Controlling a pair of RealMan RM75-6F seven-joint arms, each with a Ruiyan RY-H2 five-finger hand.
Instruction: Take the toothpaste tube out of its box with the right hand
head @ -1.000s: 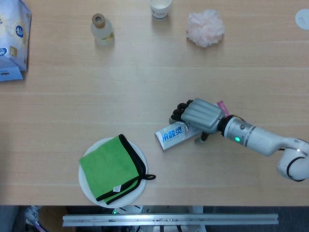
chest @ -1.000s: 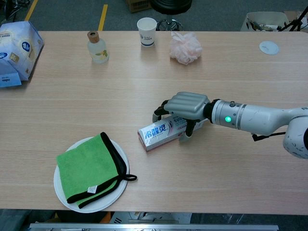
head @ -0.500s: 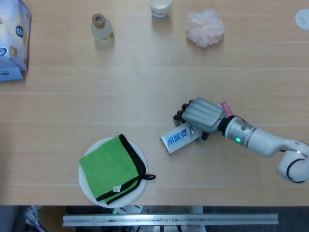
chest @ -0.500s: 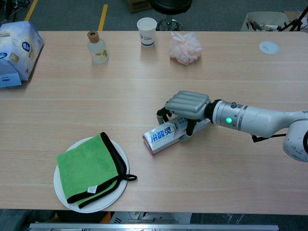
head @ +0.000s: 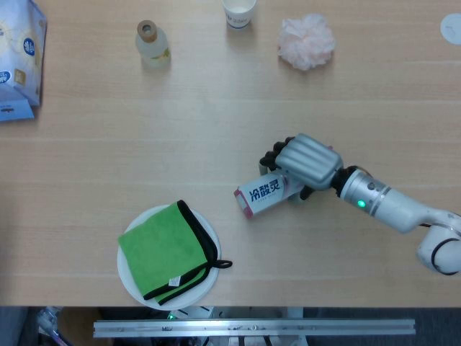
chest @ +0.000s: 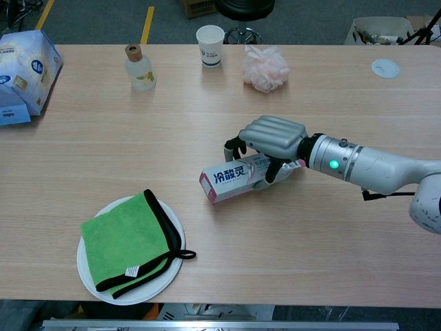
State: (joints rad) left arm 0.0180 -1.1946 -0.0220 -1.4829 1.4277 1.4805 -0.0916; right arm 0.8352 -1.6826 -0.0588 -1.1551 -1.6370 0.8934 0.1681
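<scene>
Since the earlier frames, the toothpaste box (head: 265, 194) is seen swung to a steeper tilt, with its right end lifted off the wood, and the right hand (head: 308, 163) is shifted slightly toward the upper right of the frame.

In the head view, the box is gripped at its right end by the right hand, right of centre in the frame; the fingers are curled over the top of the box and the thumb is pressed against its near side. A white plate (head: 132, 277) bearing a folded green cloth (head: 165, 250) is seen at lower left. Along the top edge, a small bottle (head: 152, 44), a paper cup (head: 238, 12) and a pink bath puff (head: 307, 40) are lined up, and a blue-and-white pack (head: 19, 61) is placed at upper left.

In the chest view, the box (chest: 232, 181) is shown raised at its right end, with its pink end cap turned lower left. The hand (chest: 273, 141) is wrapped around the box. No tube can be made out. The left hand is not shown.
</scene>
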